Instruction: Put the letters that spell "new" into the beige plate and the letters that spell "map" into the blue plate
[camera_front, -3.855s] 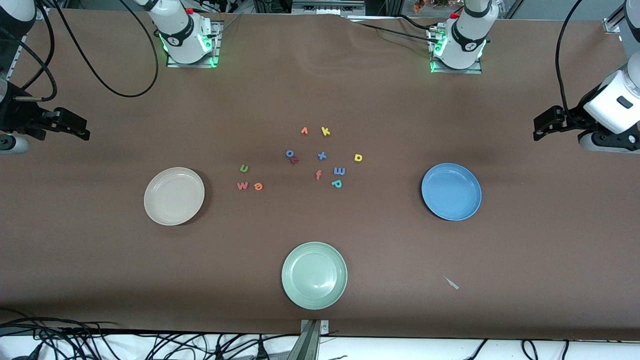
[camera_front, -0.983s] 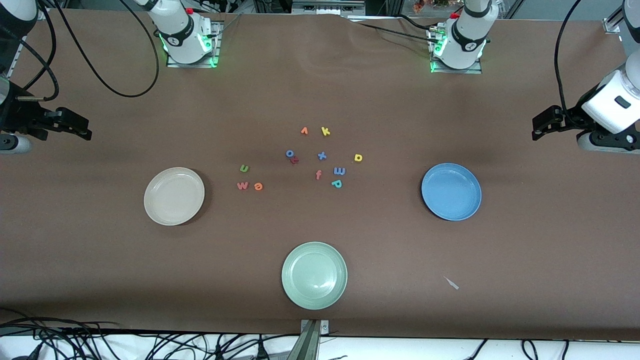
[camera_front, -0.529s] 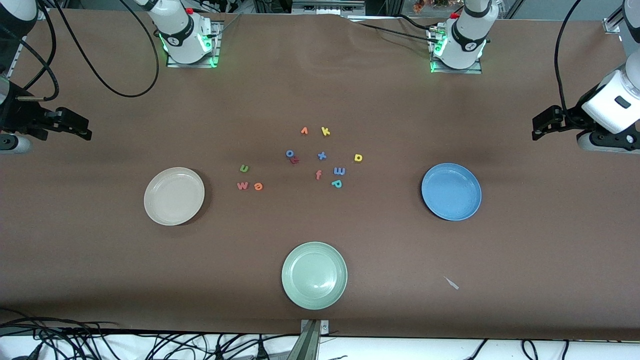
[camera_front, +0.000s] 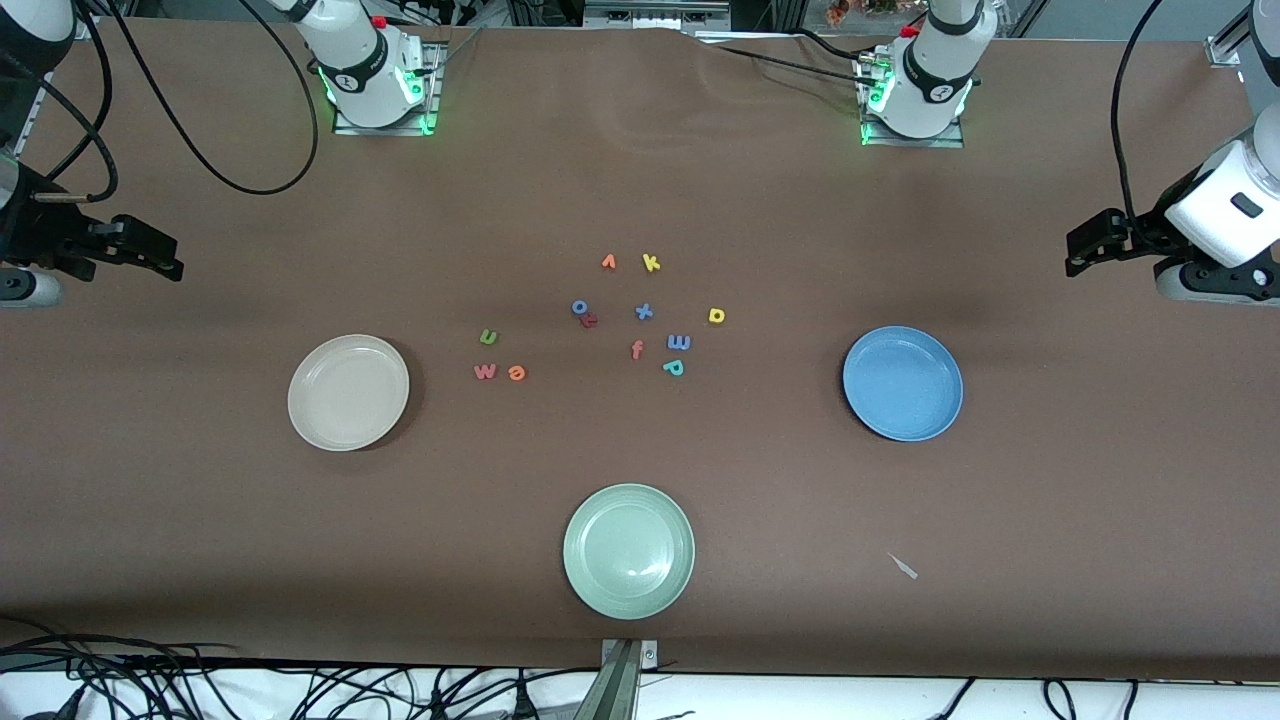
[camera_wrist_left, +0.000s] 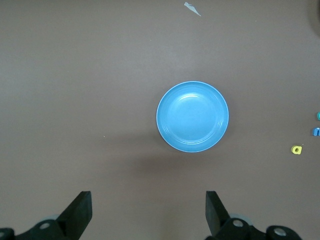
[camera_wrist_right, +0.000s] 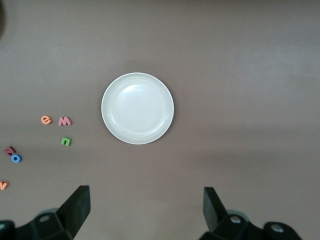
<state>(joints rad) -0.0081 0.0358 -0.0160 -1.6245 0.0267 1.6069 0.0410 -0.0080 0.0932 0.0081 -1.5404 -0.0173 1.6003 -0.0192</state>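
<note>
The green n (camera_front: 488, 337), pinkish-red w (camera_front: 485, 372) and orange e (camera_front: 517, 373) lie on the table beside the beige plate (camera_front: 348, 392). The blue m (camera_front: 679, 342), teal p (camera_front: 674, 367) and yellow a (camera_front: 716, 316) lie toward the blue plate (camera_front: 903, 383). Both plates hold nothing. My left gripper (camera_front: 1078, 258) hangs open at its end of the table, with the blue plate (camera_wrist_left: 192, 116) ahead of its empty jaws (camera_wrist_left: 148, 210). My right gripper (camera_front: 168, 265) hangs open at the other end, and its empty jaws (camera_wrist_right: 146, 207) face the beige plate (camera_wrist_right: 137, 108), e (camera_wrist_right: 46, 120), w (camera_wrist_right: 65, 121) and n (camera_wrist_right: 66, 142).
Other letters lie among them: an orange v (camera_front: 608, 262), yellow k (camera_front: 651, 263), blue o (camera_front: 579, 307), blue x (camera_front: 644, 311) and orange f (camera_front: 637, 349). A pale green plate (camera_front: 628, 550) sits nearest the front camera. A small scrap (camera_front: 904, 567) lies near the front edge.
Both arms have shifted only very slightly at their ends of the table. No letter or plate has moved.
</note>
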